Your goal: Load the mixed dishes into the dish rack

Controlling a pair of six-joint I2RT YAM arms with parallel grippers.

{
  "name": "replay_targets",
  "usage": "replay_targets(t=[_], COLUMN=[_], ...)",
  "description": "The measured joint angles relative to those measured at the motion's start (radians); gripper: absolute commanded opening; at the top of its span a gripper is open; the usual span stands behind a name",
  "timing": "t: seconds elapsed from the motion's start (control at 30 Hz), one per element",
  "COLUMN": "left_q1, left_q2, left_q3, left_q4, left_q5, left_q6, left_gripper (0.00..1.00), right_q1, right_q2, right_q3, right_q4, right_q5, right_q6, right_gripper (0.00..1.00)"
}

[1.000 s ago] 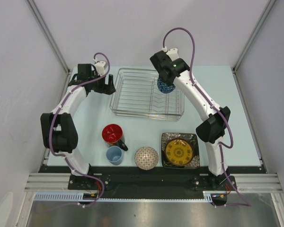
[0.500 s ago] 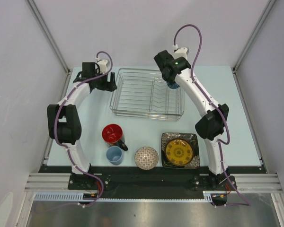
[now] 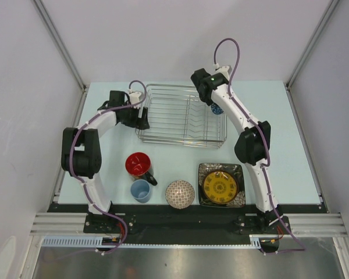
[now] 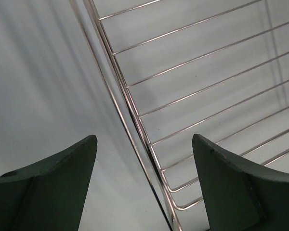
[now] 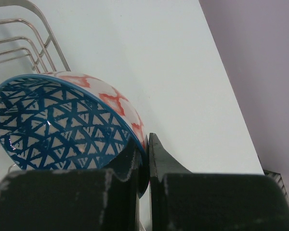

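Observation:
The silver wire dish rack (image 3: 180,116) stands at the back middle of the table. My right gripper (image 3: 212,103) is shut on the rim of the blue-patterned bowl (image 5: 62,125), holding it tilted over the rack's right edge (image 5: 33,48); in the top view only a sliver of the bowl (image 3: 217,108) shows. My left gripper (image 4: 144,163) is open, its jaws either side of the rack's left rim (image 4: 135,120); it also shows in the top view (image 3: 141,116). On the table in front are the red-inside mug (image 3: 139,164), light-blue cup (image 3: 141,190), pinkish-beige bowl (image 3: 180,193) and yellow plate (image 3: 220,185) on the dark square plate (image 3: 205,197).
Grey walls close in the table at the back and both sides. The right arm's elbow (image 3: 251,145) hangs over the table right of the rack. The dark front rail (image 3: 174,212) runs along the near edge.
My right gripper has carried the bowl down and slightly right, from over the rack's right part to its right edge. My left gripper has moved right and nearer, onto the rack's left rim.

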Motion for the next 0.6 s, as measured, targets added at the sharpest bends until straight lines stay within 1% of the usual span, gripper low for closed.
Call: replay_targets(t=[0.17,0.4,0.6], left_q1=[-0.003,-0.006,-0.014], left_q2=[-0.046,-0.103,-0.196], left_q3=[-0.069,-0.125,-0.173], left_q4=[-0.004,-0.029,-0.065], left_q5=[0.032,0.08,0.143], left_q6=[0.034,0.059,0.062], left_gripper=[0.84,0.83,0.82], right_q1=[-0.008,-0.018,-0.038], right_q2=[0.027,0.037,0.053], right_q3=[0.016,0.032,0.061], right_q4=[0.0,0.008,0.019], right_q5=[0.001,-0.019,-0.053], right_q6=[-0.001,-0.008,-0.018], right_gripper=[0.0,0.0,0.0])
